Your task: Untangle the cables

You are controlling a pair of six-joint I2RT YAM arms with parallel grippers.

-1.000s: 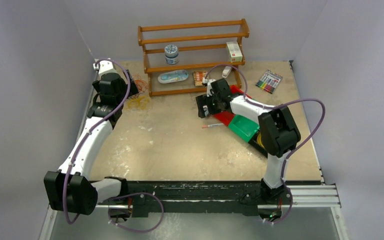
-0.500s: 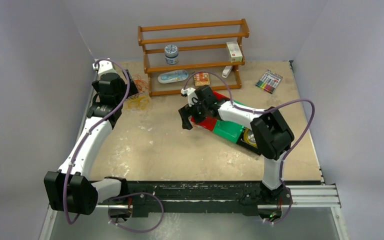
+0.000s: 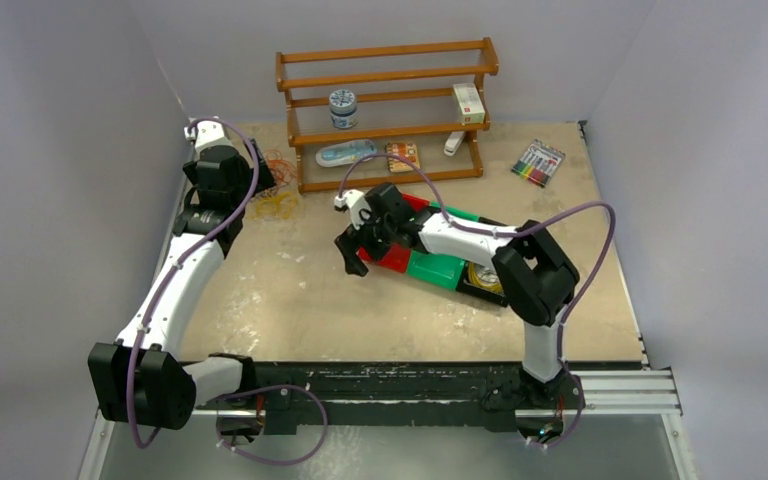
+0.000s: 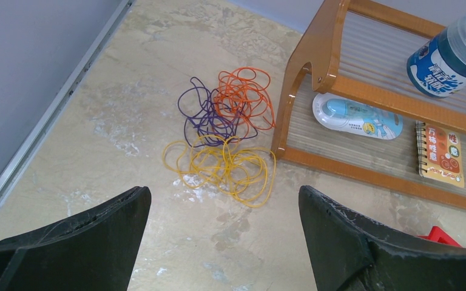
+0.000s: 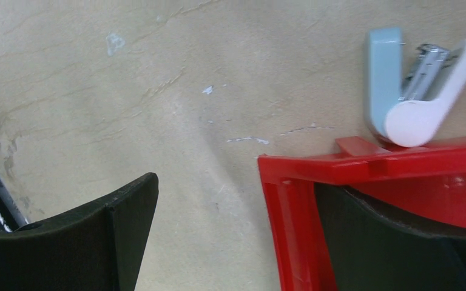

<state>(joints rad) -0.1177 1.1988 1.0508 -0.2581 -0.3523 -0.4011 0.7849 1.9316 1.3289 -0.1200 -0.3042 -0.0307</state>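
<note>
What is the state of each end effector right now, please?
Left end effector: open, holding nothing; the cables lie ahead of it.
Right end effector: open, holding nothing.

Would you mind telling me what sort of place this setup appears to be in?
Probably a robotics lab test cell: plain grey walls box in a scuffed table, and staged stationery sits on a wooden rack, with a tangle of cables beside it.
</note>
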